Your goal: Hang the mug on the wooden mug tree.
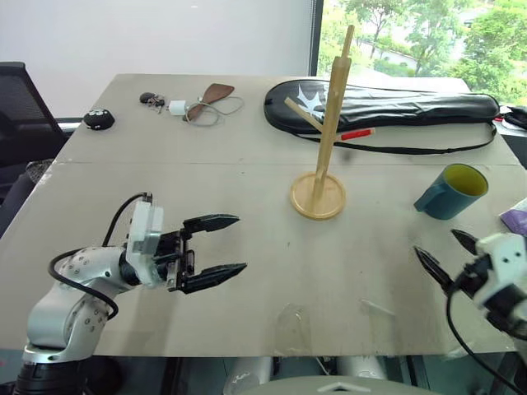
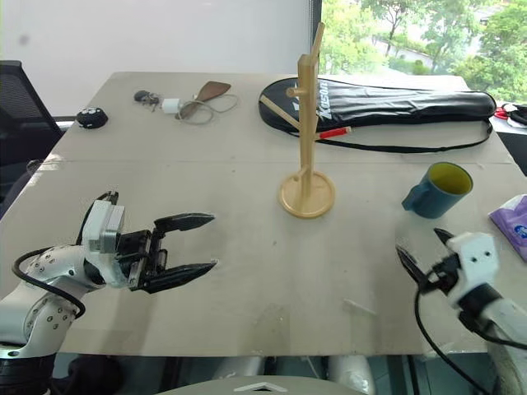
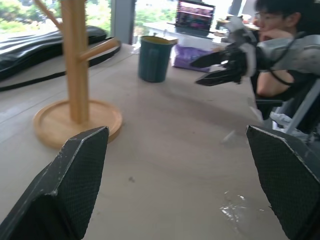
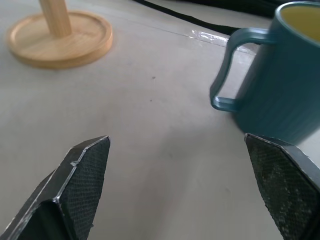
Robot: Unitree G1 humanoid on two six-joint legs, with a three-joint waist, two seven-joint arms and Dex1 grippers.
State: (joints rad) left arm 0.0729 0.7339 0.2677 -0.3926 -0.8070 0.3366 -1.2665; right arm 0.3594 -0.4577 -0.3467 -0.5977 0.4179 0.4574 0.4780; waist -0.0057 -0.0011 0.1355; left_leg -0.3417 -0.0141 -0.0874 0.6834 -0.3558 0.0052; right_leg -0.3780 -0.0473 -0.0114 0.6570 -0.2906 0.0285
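Mug (image 1: 452,191) upright, just beyond spread right fingers (image 1: 431,265), untouched.

mug (image 1: 452,192) right of wooden mug tree (image 1: 324,148), both on table (image 1: 247,271)

Teal-blue mug (image 1: 451,192) with yellow interior, upright on the surface, handle turned toward the wooden mug tree (image 1: 322,161). The tree, a slim pale pole with upward-angled pegs on a round disc base, stands well apart, bearing nothing.
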